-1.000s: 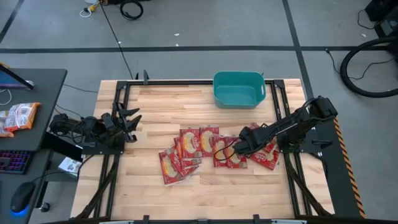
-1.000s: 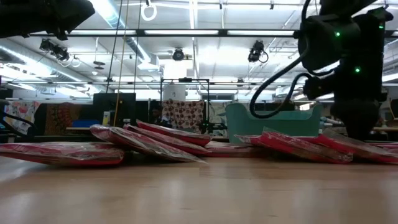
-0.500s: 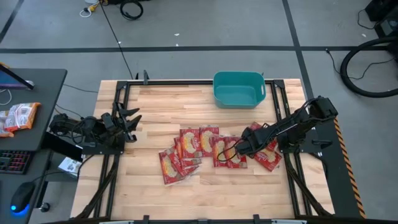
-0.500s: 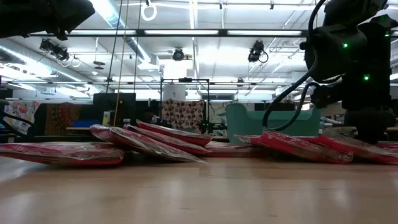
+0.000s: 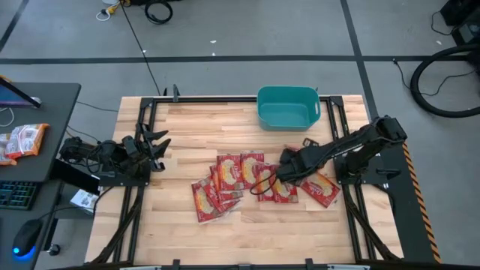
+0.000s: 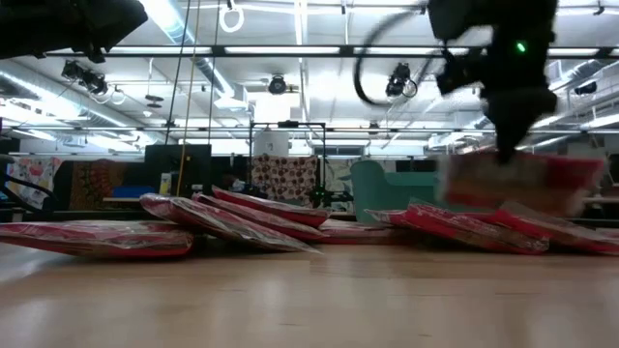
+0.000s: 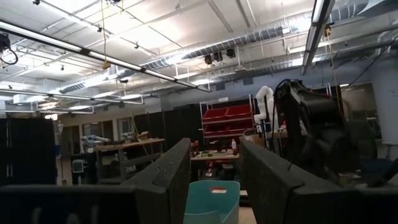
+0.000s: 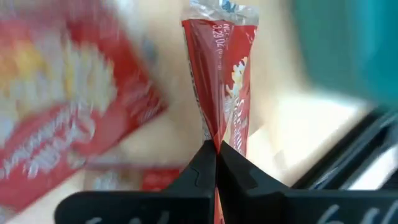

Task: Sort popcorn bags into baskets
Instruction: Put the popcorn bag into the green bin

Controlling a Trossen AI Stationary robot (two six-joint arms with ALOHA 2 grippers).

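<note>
Several red popcorn bags point(image 5: 238, 174) lie overlapping in a pile at the table's middle, with more point(image 5: 321, 189) to the right. My right gripper point(image 5: 283, 163) is above the pile's right part, shut on one popcorn bag point(image 6: 522, 182). That bag shows blurred in the low view and edge-on in the right wrist view. The teal basket point(image 5: 289, 107) stands at the far edge. My left gripper point(image 5: 154, 142) waits open by the table's left edge, holding nothing. My right gripper pinches the bag by one edge point(image 8: 217, 132) between its two fingers. The fingers come from above. The bag hangs below them, lifted clear of the pile point(image 6: 464, 224), and reaches on past the fingertips edge-on point(image 8: 221, 62).
Black frame rails point(image 5: 337, 120) run along the table's left and right sides. A dark desk point(image 5: 30, 150) left of the table holds orange-and-white packets point(image 5: 22, 141) and a keyboard. Bare wood lies along the near edge point(image 5: 247, 240) and at the far left.
My right gripper has shut on one bag in the pile's right part and risen with it, going a little toward the table's left and far edge. The bag has come up clear of the other bags and hangs below the fingers.
</note>
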